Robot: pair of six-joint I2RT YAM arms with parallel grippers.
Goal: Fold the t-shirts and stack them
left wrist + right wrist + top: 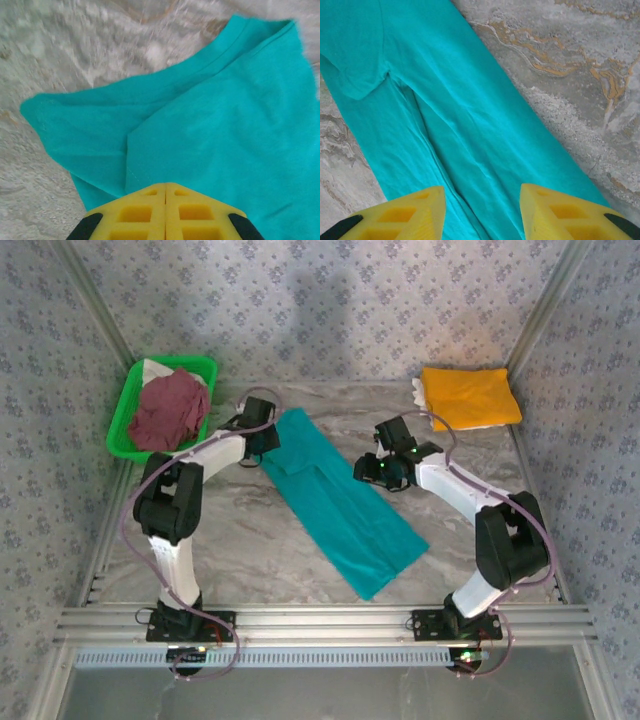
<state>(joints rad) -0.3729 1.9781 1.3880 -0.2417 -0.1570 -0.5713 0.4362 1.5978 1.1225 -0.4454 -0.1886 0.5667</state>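
Left gripper [165, 186] is pressed closed at the collar end of the teal t-shirt [210, 130]; can't tell if cloth is pinched. Right gripper [482, 200] is partly open, strip directly beneath. I'd pinch both layers and fold end-to-end, keeping the edges aligned.

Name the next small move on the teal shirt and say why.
Probably lower the open right hand onto the teal t-shirt and pinch it: the shirt lies as a long strip, unfolded crosswise, and the left hand is shut at its far end.
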